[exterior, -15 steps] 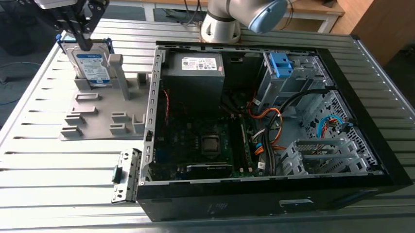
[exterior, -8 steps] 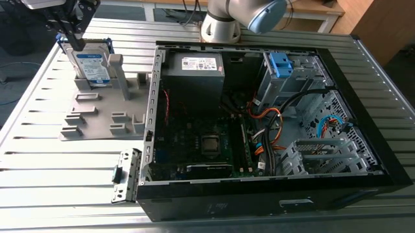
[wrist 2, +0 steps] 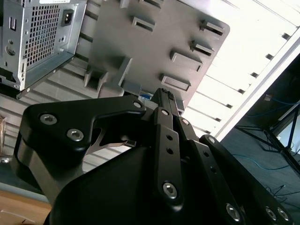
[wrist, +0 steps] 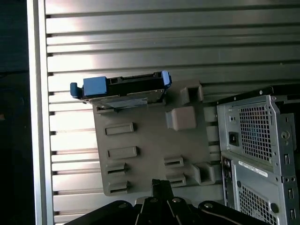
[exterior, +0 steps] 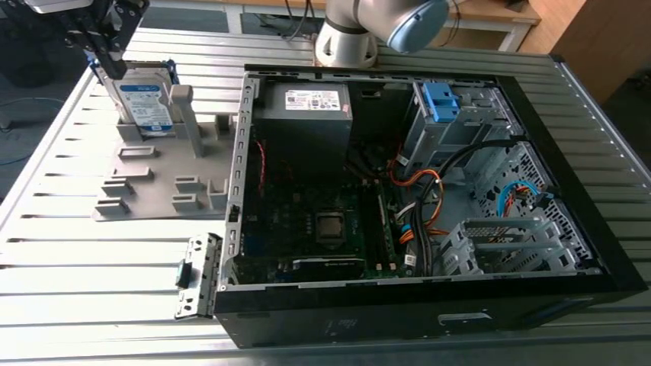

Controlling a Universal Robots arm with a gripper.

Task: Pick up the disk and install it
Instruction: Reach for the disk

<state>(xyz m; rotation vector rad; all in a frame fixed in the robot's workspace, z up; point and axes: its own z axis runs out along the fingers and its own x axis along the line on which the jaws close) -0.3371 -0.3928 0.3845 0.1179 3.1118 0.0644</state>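
The disk stands on edge in a slot at the far end of the grey holder plate, on the exterior view's left. It is silver with a white-and-blue label and a blue bracket. In the first wrist view the disk shows edge-on with blue tabs at both ends, seated in the holder plate. My gripper hangs just above the disk's top corner, fingers shut together with nothing between them. In both wrist views the gripper comes to a single narrow tip.
The open computer case lies to the right of the holder on the slatted metal table. Inside are the grey power-supply box, a drive cage with a blue latch, cables and an empty metal bay.
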